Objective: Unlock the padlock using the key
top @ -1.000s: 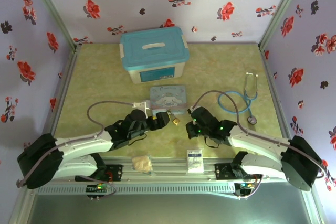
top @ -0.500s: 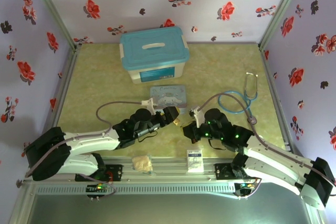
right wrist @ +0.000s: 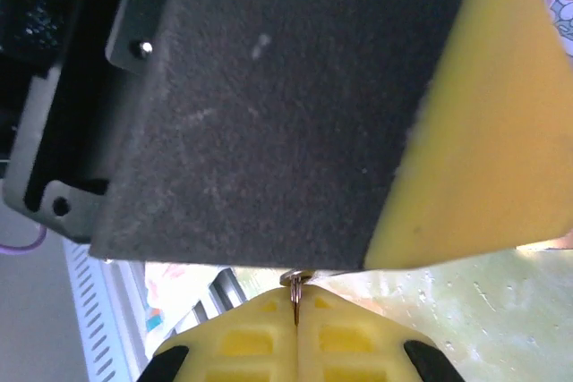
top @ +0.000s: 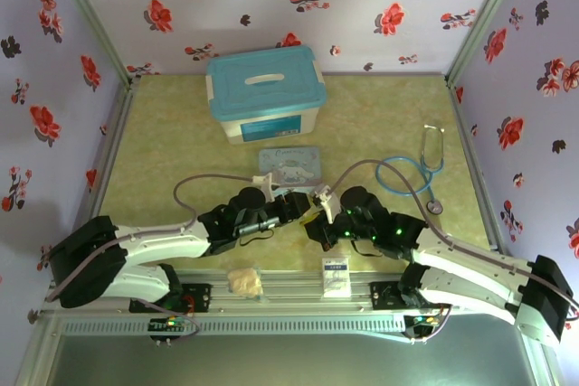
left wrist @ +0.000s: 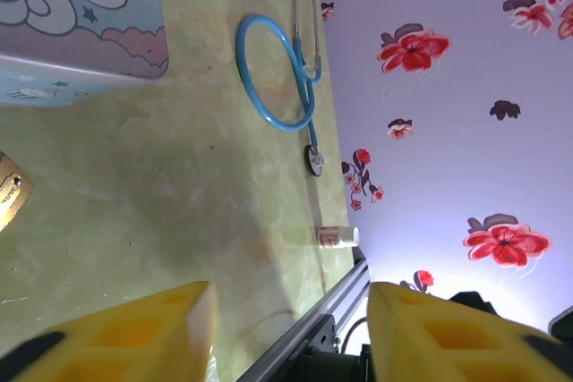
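2 pairs of jaws meet near the green marbled worktop's (top: 181,133) near edge: right jaws clenched on the thin dark-grey metal key (right wrist: 295,306), left jaws released, the small brass-gold padlock (left wrist: 9,199) just beside them.

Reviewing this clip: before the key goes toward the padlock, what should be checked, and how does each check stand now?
1. right gripper shut on the key: ok, thin metal is pinched between its fingertips.
2. left gripper gripping the padlock: not ok, jaws apart with nothing between; the brass corner sits at the left wrist view's edge.
3. Key lined up with the keyhole: cannot tell, the left finger blocks the right wrist view.
4. stethoscope apart from both grippers: ok.
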